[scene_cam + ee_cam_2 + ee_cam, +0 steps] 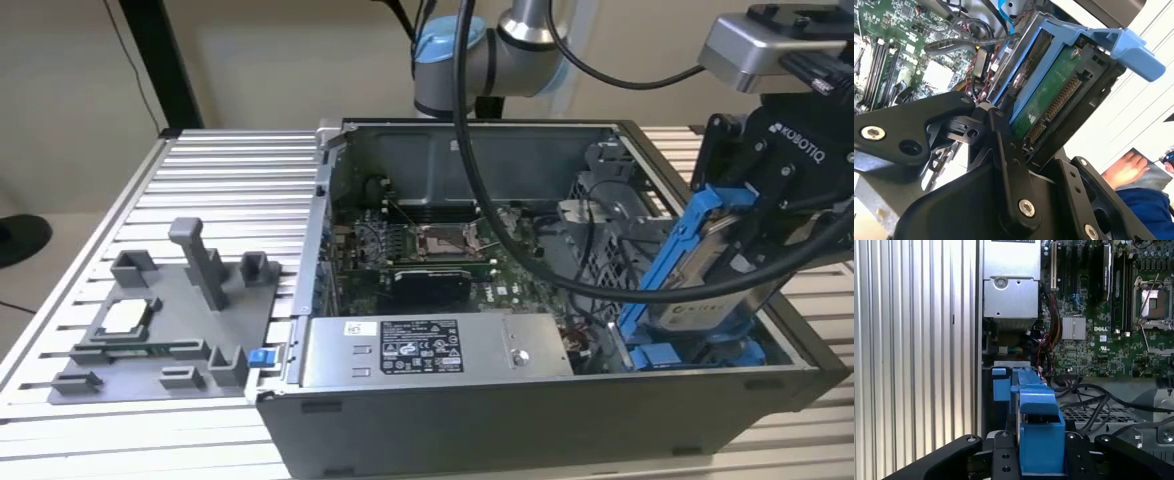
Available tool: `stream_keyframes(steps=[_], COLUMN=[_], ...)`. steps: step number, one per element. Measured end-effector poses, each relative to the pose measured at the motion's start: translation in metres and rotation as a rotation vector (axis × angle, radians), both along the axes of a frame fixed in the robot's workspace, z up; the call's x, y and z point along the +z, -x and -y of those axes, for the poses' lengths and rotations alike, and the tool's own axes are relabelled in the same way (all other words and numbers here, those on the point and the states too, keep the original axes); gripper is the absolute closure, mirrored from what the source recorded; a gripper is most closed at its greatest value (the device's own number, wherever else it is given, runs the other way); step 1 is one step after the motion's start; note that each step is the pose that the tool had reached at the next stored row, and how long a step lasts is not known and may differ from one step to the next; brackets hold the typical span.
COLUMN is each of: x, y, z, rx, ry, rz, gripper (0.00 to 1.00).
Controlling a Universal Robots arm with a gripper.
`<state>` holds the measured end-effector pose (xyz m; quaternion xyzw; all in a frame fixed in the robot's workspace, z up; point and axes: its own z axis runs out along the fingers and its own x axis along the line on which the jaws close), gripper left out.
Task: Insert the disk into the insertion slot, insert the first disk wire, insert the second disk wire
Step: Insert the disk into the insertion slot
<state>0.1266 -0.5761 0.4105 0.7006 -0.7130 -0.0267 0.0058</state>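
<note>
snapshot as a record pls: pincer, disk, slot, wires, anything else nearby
pincer: pincer shut on the disk, gripping its blue carrier end
disk: disk tilted steeply, lower end down at the insertion slot, not lying flat in it
insertion slot: insertion slot at the exterior view's right end of the open computer case
wires: connector on the disk bare in the second wrist view
nearby: grey fixture plate on the exterior view's left; a person's hand in the second wrist view

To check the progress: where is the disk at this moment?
At the exterior view's right, the disk is held tilted in the hand, its lower end at the drive cage.
</note>
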Motion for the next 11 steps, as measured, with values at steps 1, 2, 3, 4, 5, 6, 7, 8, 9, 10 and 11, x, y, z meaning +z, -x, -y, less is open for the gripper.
stream_keyframes(steps=[1,2,3,4,5,6,7,8,9,10,11], x=[-0.0009,-0.0019,-0.0029,-0.0042,-0.0056,-0.0071,-0.0089,-0.0107,-0.0124,-0.0144,-0.0162], y=[0.0,0.0,0.0,0.0,0.0,0.0,0.0,0.0,0.0,0.0,0.0], z=[-0.0002,-0.0004,-0.0007,-0.0008,-0.0009,-0.0009,-0.0009,-0.0008,-0.0009,-0.0008,-0.0009], rx=[0.0,0.0,0.0,0.0,0.0,0.0,0.0,0.0,0.0,0.0,0.0], ry=[-0.0002,-0.0002,-0.0001,-0.0001,0.0,0.0001,0.0001,0.0,0.0,-0.0001,-0.0002], rz=[0.0,0.0,0.0002,0.0001,0.0,0.0,0.0,0.0,0.0,0.0,0.0], gripper=[1.0,1.0,1.0,1.0,1.0,1.0,1.0,1.0,1.0,1.0,1.0])
